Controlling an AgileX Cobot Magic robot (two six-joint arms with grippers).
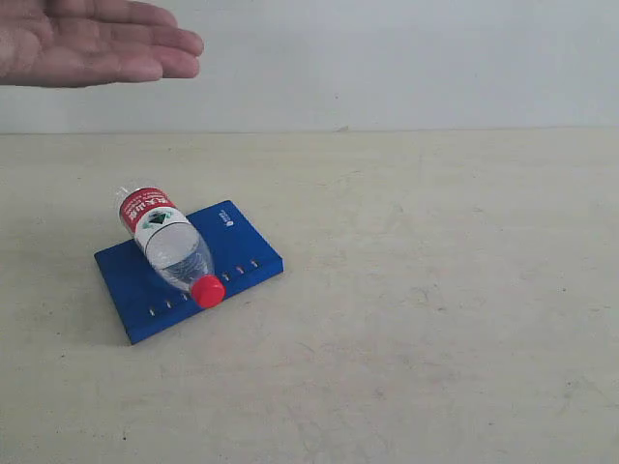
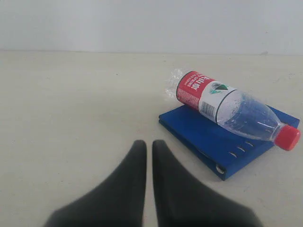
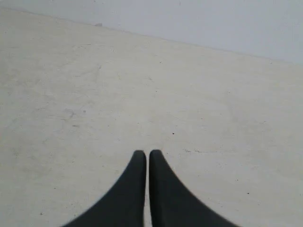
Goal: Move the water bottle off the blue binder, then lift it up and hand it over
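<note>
One water bottle (image 1: 169,246) lies on its side atop one blue binder (image 1: 242,246) on the table (image 1: 435,290), with its red cap at the riveted edge. One open hand (image 1: 87,41) hovers above. The left jaws and right jaws are both pressed together, holding nothing.

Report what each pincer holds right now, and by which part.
Nothing. The left pincer and right pincer are both shut and empty; the water bottle lies on its side on the blue binder, untouched.
</note>
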